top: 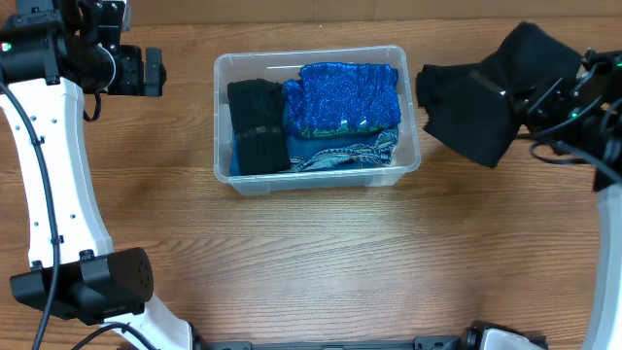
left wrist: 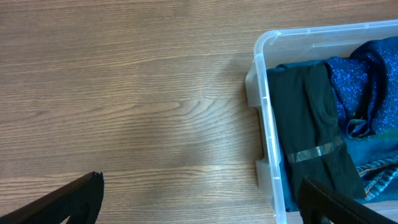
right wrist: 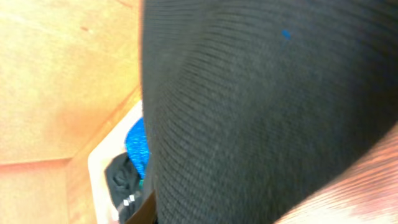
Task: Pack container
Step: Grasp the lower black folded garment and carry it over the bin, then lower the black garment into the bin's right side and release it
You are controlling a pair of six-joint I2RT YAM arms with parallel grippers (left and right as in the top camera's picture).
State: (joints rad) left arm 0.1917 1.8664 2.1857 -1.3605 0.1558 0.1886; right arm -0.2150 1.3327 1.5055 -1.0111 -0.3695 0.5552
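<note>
Left pincer (left wrist: 199, 186): well left of the container (top: 321, 178), fingers apart, empty.

Container: on the table (top: 292, 262), between both pincers. Clear rectangular bin, rounded corners, thick rim. Inside, folded black garment (top: 258, 126) at its left end; blue sequinned fabric (top: 345, 97) and blue denim fill the rest.

Judged light, fairly stiff, with smooth, slippery walls. Best held by the rim.

Right pincer (top: 544, 97): just right of the container, clamped on a limp black cloth (top: 481, 97); jaws hidden by fabric.
</note>
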